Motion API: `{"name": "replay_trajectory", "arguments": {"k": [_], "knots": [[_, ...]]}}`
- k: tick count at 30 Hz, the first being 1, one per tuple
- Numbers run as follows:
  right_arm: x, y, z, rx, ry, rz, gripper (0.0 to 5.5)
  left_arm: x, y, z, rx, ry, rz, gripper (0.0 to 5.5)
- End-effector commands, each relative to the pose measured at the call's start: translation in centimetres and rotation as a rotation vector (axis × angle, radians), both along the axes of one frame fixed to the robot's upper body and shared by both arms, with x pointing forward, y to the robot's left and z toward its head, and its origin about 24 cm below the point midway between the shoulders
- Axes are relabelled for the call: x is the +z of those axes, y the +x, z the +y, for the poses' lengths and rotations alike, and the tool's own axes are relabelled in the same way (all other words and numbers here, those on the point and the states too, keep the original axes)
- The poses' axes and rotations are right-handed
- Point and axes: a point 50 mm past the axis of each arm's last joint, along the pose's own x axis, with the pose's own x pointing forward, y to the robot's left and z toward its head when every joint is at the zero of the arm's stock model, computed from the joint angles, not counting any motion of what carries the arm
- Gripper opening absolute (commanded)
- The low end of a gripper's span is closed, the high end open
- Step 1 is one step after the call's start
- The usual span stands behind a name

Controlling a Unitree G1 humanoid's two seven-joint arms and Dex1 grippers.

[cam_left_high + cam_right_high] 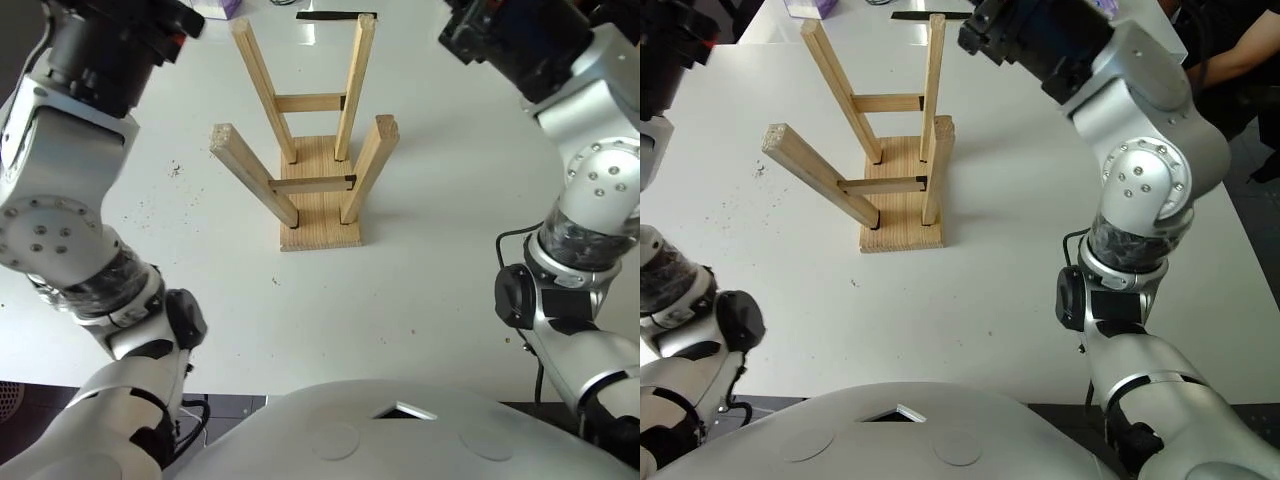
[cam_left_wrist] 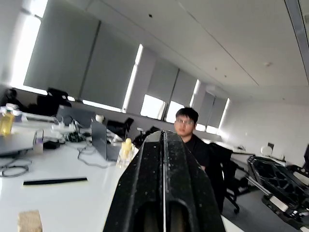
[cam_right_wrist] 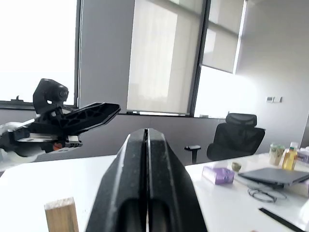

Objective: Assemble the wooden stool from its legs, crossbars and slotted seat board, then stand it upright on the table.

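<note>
Stool (image 1: 318,190) assembled but inverted, mid-way across white table (image 1: 450,200), between the two raised arms. Flat on the tabletop, seat board (image 1: 322,236); four legs standing up out of it and splayed outward: far-left leg (image 1: 263,88), far-right leg (image 1: 355,85), near-left leg (image 1: 252,172) (the most tilted, leaning left), near-right leg (image 1: 370,165). Level far crossbar (image 1: 310,102) joining the far pair, level near crossbar (image 1: 312,184) joining the near pair. High over the far left of the table, left gripper (image 2: 164,133), fingers clenched together on nothing. High at the far right, right gripper (image 3: 147,130), fingers pressed flat against each other, likewise empty. Both well clear of the stool. Thin black strip (image 1: 335,16) at the far edge beyond the legs; dark specks (image 1: 175,170) scattered left of the seat board.
</note>
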Motion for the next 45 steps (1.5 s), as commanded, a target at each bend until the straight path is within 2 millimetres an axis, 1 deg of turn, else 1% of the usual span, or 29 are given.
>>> {"name": "replay_trajectory", "arguments": {"k": [1,3,8,9,10,11,14,16,18,19,20,22,24,26,27,29,30,31,32,33,34,35,36,37,38,39,41,43,45], "knots": [[-2.0,0.5,0.7,-0.002,-0.079,0.039,0.00,-1.3,0.2,-0.2,-0.018,0.081,0.105,0.01],[-1.7,0.5,0.7,0.007,-0.066,0.033,0.00,-1.1,-0.2,0.1,-0.032,0.076,0.093,0.01],[1.2,0.0,0.5,0.043,0.043,-0.024,0.00,0.1,-0.9,0.1,-0.065,0.026,0.061,0.01],[1.3,-0.1,0.6,0.050,0.055,-0.024,0.00,0.1,-1.1,0.0,-0.073,0.009,0.069,0.01],[1.0,-0.2,0.8,0.056,0.057,-0.009,0.00,-0.2,-1.3,-0.1,-0.084,-0.005,0.090,0.01],[0.3,-0.3,1.0,0.058,0.048,0.015,0.00,-0.8,-1.6,-0.2,-0.089,0.000,0.118,0.01],[-3.1,-0.7,1.7,0.067,-0.007,0.123,0.00,-4.2,-2.1,0.1,-0.056,0.028,0.264,0.01],[-6.1,-1.3,2.2,0.074,-0.069,0.209,0.00,-6.7,-2.1,0.7,-0.016,0.053,0.362,0.01],[-9.7,-2.0,2.5,0.066,-0.142,0.300,0.00,-9.3,-1.9,1.1,0.006,0.077,0.451,0.01],[-10.8,-2.2,2.6,0.058,-0.163,0.326,0.00,-10.2,-1.8,1.1,0.002,0.078,0.476,0.01],[-11.2,-2.3,2.7,0.056,-0.168,0.332,0.00,-10.7,-1.7,0.9,-0.004,0.079,0.485,0.01],[-9.5,-2.1,2.8,0.068,-0.104,0.291,0.00,-10.3,-1.9,0.2,-0.040,0.052,0.442,0.01],[-6.7,-1.3,2.5,0.068,-0.010,0.235,0.00,-8.9,-2.1,-0.1,-0.065,0.006,0.355,0.01],[-4.0,-0.5,1.8,0.049,0.092,0.193,0.00,-7.2,-2.0,0.2,-0.046,-0.050,0.267,0.01],[-2.6,-0.2,1.3,0.039,0.153,0.183,0.00,-6.3,-1.8,0.6,-0.025,-0.083,0.222,0.01],[0.4,0.5,-0.2,0.008,0.302,0.156,0.00,-3.4,-1.9,2.0,0.017,-0.174,0.076,0.01],[1.4,0.7,-1.0,-0.005,0.357,0.153,0.00,-2.1,-2.2,2.8,0.033,-0.217,0.012,0.01],[1.8,1.1,-1.9,-0.029,0.391,0.153,0.00,-1.2,-2.3,4.1,0.058,-0.252,-0.039,0.01],[1.6,1.5,-2.6,-0.063,0.385,0.158,0.00,-0.8,-2.4,5.3,0.088,-0.265,-0.060,0.01],[0.6,2.1,-3.2,-0.116,0.333,0.168,0.00,-1.1,-2.4,6.6,0.129,-0.255,-0.057,0.01],[-0.8,2.7,-3.6,-0.162,0.256,0.184,0.00,-1.9,-2.2,7.9,0.174,-0.225,-0.029,0.01],[-2.9,3.3,-3.8,-0.196,0.149,0.210,0.00,-3.6,-2.1,9.1,0.224,-0.166,0.034,0.01],[-5.7,3.8,-3.9,-0.217,0.020,0.242,0.00,-6.4,-2.1,10.2,0.271,-0.071,0.134,0.01],[-8.3,4.1,-4.0,-0.218,-0.085,0.274,0.00,-9.1,-2.6,10.9,0.275,0.004,0.229,0.01],[-10.8,4.1,-3.9,-0.197,-0.176,0.299,0.00,-12.2,-3.6,11.2,0.255,0.078,0.337,0.01],[-12.6,3.9,-3.8,-0.168,-0.240,0.314,0.00,-14.6,-4.7,11.1,0.222,0.134,0.420,0.01],[-15.3,3.5,-3.5,-0.095,-0.325,0.324,0.00,-18.1,-6.8,10.0,0.146,0.212,0.548,0.01],[-17.0,3.3,-3.4,-0.036,-0.384,0.319,0.00,-20.3,-8.2,8.9,0.068,0.267,0.613,0.01],[-18.0,3.5,-3.8,-0.011,-0.442,0.305,0.00,-21.1,-8.8,7.6,-0.014,0.326,0.631,0.01]]}}
